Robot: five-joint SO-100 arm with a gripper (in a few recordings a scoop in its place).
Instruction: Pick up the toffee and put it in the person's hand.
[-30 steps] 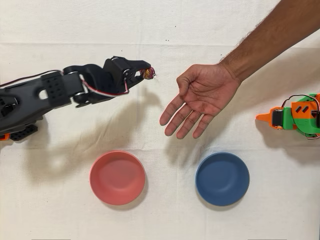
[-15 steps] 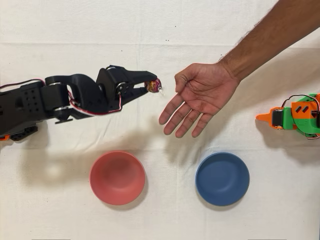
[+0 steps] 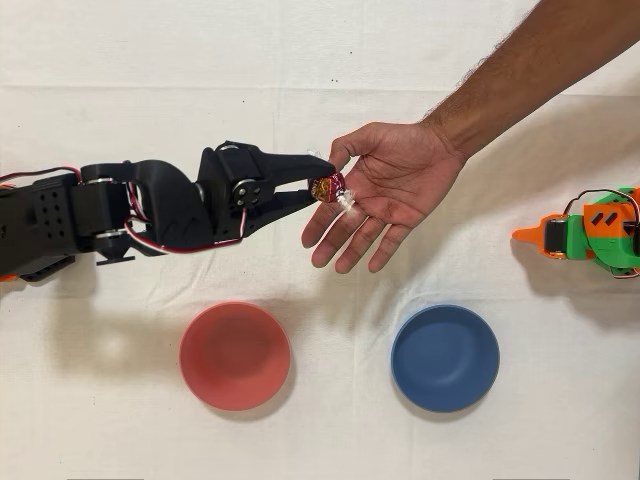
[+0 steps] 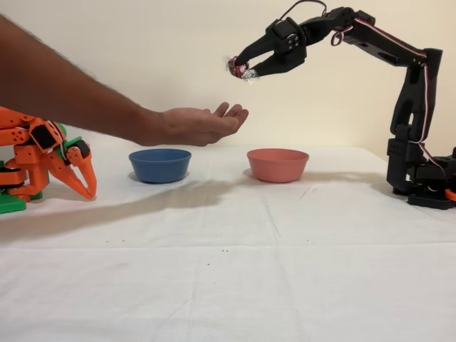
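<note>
**Toffee pinched in gripper, sitting above the open palm**

Toffee (image 3: 328, 186) is showing as a small round ball in shiny magenta-red foil, with a clear crinkly twist end sticking out at its 4 o'clock in the overhead view. In the fixed view the toffee (image 4: 237, 68) is hanging in the air, clearly higher than the palm, not touching it.

Gripper (image 3: 313, 186) is clamping the sweet between both fingertips, jaws closed down onto the foil; the black arm is reaching in from 9 o'clock overhead.

The person's hand (image 3: 385, 190) is lying palm-up, fingers spread, forearm coming in from 1 o'clock. Overhead, the toffee is overlapping the thumb-side edge of the palm.

Red bowl (image 3: 235, 355) is sitting at 7 o'clock of the toffee, blue bowl (image 3: 444, 357) at 5 o'clock, both on the white tablecloth (image 3: 320, 440). Orange arm (image 3: 590, 235) is standing idle at 3 o'clock.
</note>
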